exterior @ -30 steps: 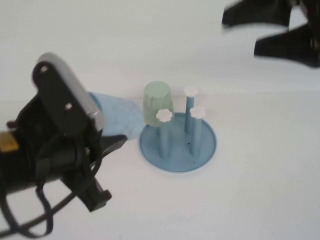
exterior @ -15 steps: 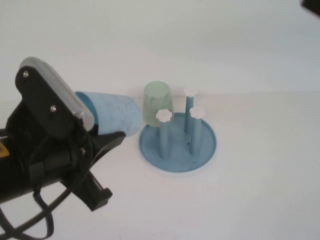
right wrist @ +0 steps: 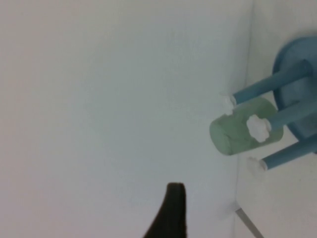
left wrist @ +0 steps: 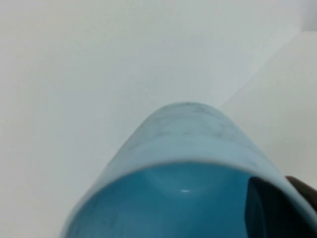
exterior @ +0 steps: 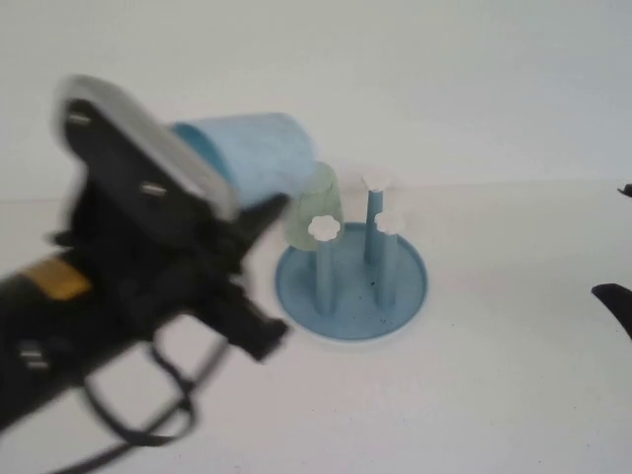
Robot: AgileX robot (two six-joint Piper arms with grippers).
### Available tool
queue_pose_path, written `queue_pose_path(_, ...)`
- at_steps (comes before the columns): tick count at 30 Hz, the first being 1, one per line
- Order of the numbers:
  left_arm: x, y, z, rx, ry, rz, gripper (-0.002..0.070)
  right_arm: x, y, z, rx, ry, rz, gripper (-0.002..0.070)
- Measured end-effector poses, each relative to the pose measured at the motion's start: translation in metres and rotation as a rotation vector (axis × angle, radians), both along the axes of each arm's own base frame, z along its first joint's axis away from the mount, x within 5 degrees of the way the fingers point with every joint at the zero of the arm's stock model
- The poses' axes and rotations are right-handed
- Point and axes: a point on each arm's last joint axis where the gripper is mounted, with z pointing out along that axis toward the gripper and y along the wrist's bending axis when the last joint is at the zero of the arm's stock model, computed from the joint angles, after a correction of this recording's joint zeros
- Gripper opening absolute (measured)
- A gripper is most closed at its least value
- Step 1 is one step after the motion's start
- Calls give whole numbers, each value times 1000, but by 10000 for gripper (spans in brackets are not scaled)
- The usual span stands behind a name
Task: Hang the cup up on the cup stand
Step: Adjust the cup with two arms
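Note:
The light blue cup (exterior: 252, 153) is in the air, lying on its side, just left of and above the cup stand (exterior: 395, 296). My left gripper (exterior: 252, 202) is shut on its rim. In the left wrist view one finger (left wrist: 267, 210) is inside the cup (left wrist: 188, 134) and the other is outside the wall. The stand is a round blue dish with three free white-capped pegs (exterior: 323, 229). My right gripper (exterior: 622, 242) is open at the table's right edge, holding nothing, and only its tips show. One of its fingers (right wrist: 171, 213) shows in the right wrist view, far from the stand (right wrist: 297, 54).
A pale green cup (exterior: 314, 202) stands upside down at the stand's back left, right beside the held cup; it also shows in the right wrist view as the green cup (right wrist: 242, 128). The white table (exterior: 494, 395) meets a white wall behind the stand.
My left gripper has lifted the blue cup off the table and carried it up and right, close to the green cup. The right arm left the top right and now shows at the right edge.

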Motion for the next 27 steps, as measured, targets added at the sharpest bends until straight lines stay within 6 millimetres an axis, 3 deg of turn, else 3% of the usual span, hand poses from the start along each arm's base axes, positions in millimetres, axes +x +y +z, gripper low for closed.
queue_pose_path(5, 2, -43, -20, -18, -12, -38, 10, -1, 3, 3, -22, -32, 47, 693)
queue_pose_path(13, -12, -89, -39, -18, -36, -111, 10, -3, 10, 6, -113, -110, 168, 693)
queue_pose_path(27, -22, -124, -29, -7, -77, -220, 10, -5, 16, 7, -173, -171, 259, 688)
